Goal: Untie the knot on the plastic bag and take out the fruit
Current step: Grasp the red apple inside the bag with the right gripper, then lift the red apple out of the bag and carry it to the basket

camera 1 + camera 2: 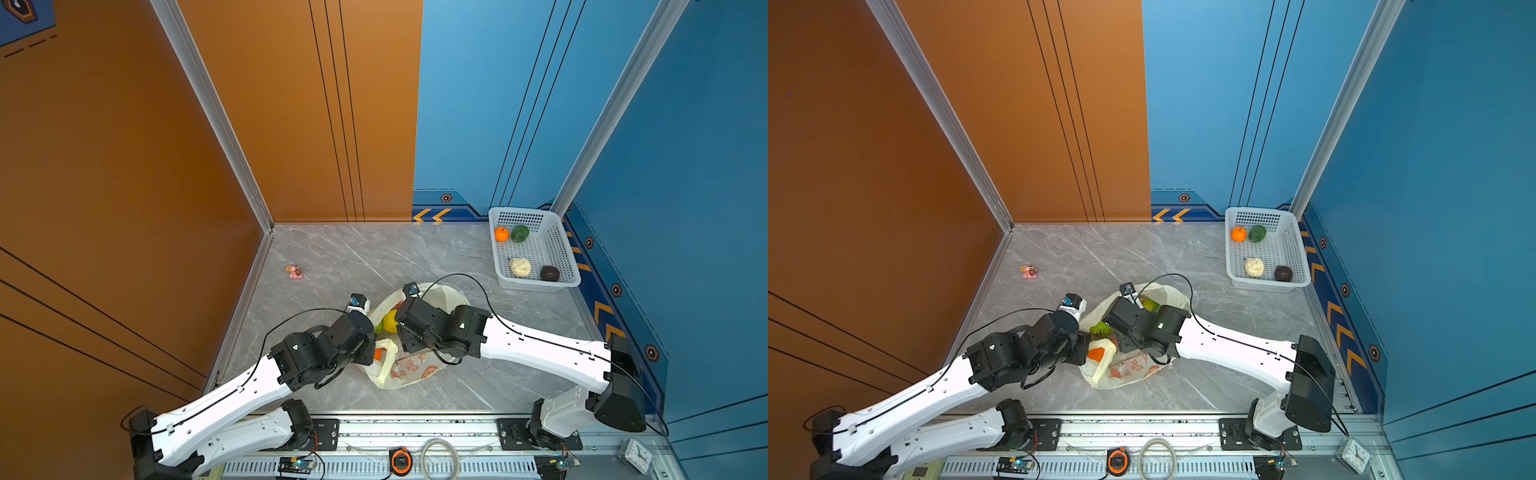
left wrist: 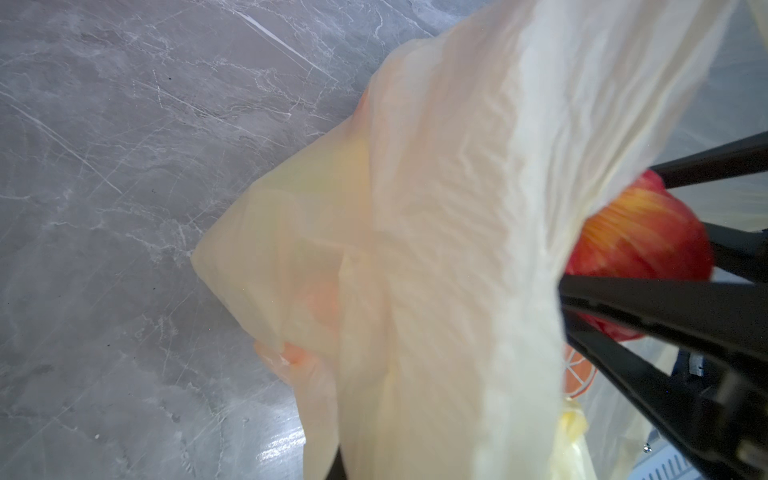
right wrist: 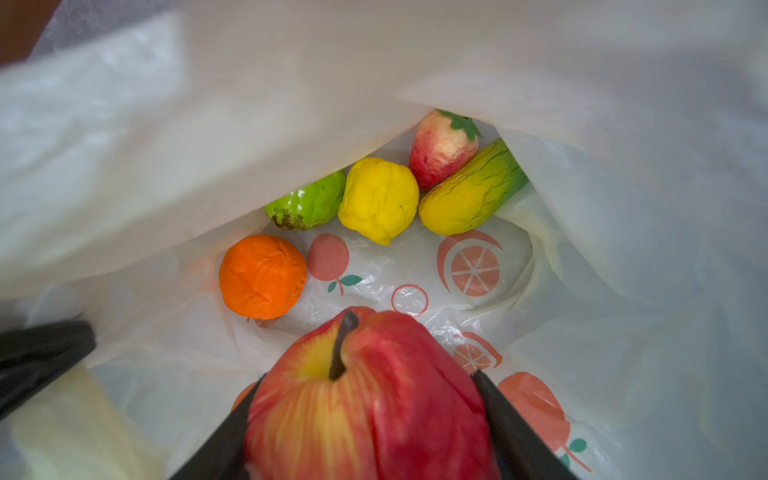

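The plastic bag (image 1: pixel 415 370) lies open mid-table, cream with orange fruit prints. My left gripper (image 1: pixel 374 351) is shut on a fold of the bag's plastic (image 2: pixel 436 249), and the film hides its fingers. My right gripper (image 3: pixel 368 378) reaches inside the bag, shut on a red apple (image 3: pixel 374 415) with one finger on each side. Deeper in the bag lie more fruit: an orange (image 3: pixel 262 276), a yellow one (image 3: pixel 378 199), a green one (image 3: pixel 307 205), a strawberry (image 3: pixel 442 149) and a yellow-green piece (image 3: pixel 469 195). The knot is out of view.
A white perforated basket (image 1: pixel 569 257) stands at the back right, holding an orange fruit (image 1: pixel 501 235), a green one (image 1: pixel 519 233), a cream one (image 1: pixel 520 267) and a dark brown one (image 1: pixel 550 273). A tiny pink figure (image 1: pixel 294 272) lies at the left.
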Available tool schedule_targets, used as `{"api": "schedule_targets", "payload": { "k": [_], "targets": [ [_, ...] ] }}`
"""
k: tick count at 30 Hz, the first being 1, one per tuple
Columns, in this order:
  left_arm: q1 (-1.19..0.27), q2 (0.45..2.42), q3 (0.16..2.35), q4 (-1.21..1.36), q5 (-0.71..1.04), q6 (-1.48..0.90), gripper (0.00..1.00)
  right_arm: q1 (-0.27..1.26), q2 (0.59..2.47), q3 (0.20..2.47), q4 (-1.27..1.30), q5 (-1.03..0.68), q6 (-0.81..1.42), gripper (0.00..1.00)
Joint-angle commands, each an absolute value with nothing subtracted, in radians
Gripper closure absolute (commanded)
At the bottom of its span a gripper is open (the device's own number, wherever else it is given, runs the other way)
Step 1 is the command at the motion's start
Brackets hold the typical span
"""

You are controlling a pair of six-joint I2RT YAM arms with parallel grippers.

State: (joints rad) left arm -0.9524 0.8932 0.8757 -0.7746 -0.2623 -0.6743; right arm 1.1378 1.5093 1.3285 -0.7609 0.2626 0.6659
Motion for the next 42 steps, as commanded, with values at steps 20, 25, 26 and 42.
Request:
{"api": "schedule_targets", "payload": {
  "k": [20,25,26,42],
  "targets": [
    [-0.967,0.873,0.886,-0.776,-0.283,-0.67,1.0,0.927,1.347,1.587,-0.955,0.168,0.656,0.59],
    [-0.965,0.87,0.888,-0.775,-0.284,-0.67,1.0,0.719,1.317,1.572,-0.933,0.105,0.605,0.6],
    [-0.967,0.868,0.887,-0.775,-0.286,-0.672,1.0,0.657,1.312,1.564,-0.929,0.085,0.592,0.6],
    [-0.967,0.869,0.878,-0.778,-0.284,-0.673,1.0,0.02,1.496,1.473,-0.713,-0.085,0.478,0.6]
  ]
}}
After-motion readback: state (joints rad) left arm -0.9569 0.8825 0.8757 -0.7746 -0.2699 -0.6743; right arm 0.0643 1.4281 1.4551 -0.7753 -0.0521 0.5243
